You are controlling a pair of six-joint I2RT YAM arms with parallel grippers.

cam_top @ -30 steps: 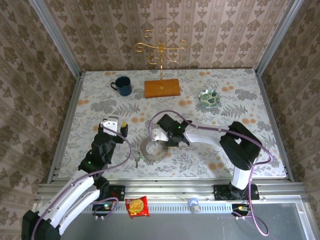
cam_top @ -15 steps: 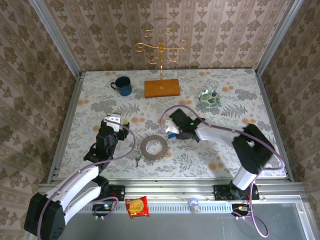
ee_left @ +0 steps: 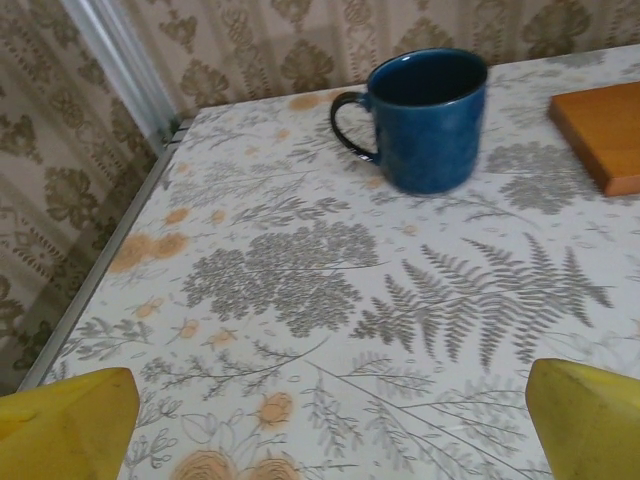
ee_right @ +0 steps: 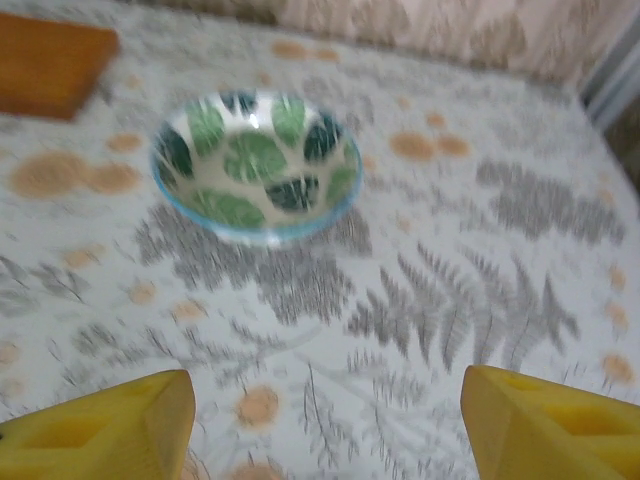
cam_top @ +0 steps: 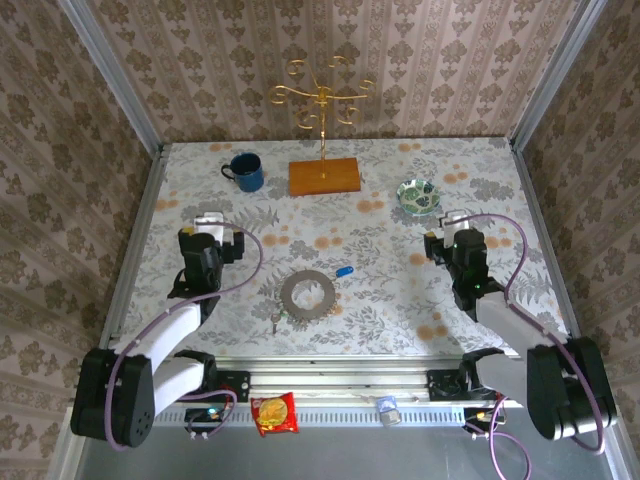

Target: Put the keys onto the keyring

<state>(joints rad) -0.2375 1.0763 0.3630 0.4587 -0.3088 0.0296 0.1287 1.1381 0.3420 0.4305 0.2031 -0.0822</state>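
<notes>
The keyring (cam_top: 307, 294), a flat grey-brown ring, lies on the flowered table in the top view. A blue-headed key (cam_top: 344, 271) lies just off its upper right rim. A greenish key (cam_top: 276, 321) lies at its lower left edge. My left gripper (cam_top: 210, 221) is well left of the ring, pointing to the far side. Its yellow fingertips (ee_left: 62, 420) stand wide apart over bare table, so the left gripper (ee_left: 325, 430) is open. My right gripper (cam_top: 449, 224) is far right of the ring, near the bowl. The right gripper (ee_right: 330, 430) is open, with nothing between its fingers (ee_right: 110, 425).
A blue mug (cam_top: 245, 171) (ee_left: 430, 118) stands at the far left. A wooden base (cam_top: 324, 176) with a gold stand is at the far middle. A green patterned bowl (cam_top: 418, 195) (ee_right: 255, 165) sits ahead of the right gripper. Metal rails border the table (cam_top: 380, 230).
My right gripper opened, left the blue key beside the ring and swung far to the right. The left gripper drew back to the left and opened wider.
</notes>
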